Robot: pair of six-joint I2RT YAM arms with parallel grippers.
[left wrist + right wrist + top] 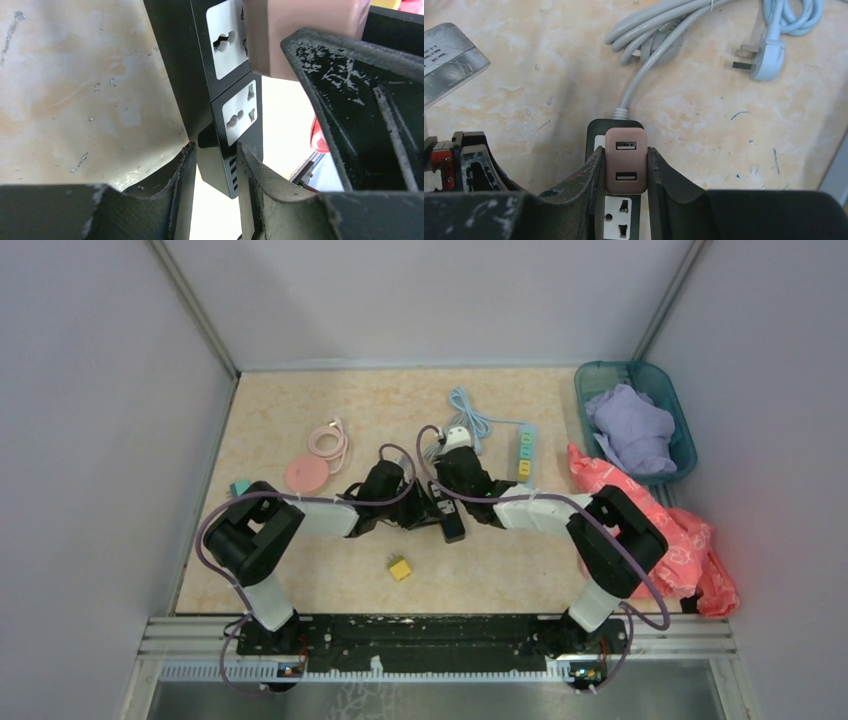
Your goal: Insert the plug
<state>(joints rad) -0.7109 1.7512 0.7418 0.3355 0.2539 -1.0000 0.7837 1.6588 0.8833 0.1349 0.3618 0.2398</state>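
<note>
Now the right gripper (625, 167) is clamped on the pink USB plug (626, 150), fingers squeezing both its sides. The plug sits against the face of the black power strip (616, 222) at its cable end; whether the pins are in, can't tell. Over there, the left gripper (216, 167) pinches the strip's opposite end. The grey cable (644, 75) coils away across the beige table (514, 90).

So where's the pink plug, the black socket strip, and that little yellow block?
pink plug (626, 161): right wrist view, face between its two USB slots.
black socket strip (239, 114): left wrist view, lower white socket face.
yellow block (400, 568): top external view, top face.
</note>
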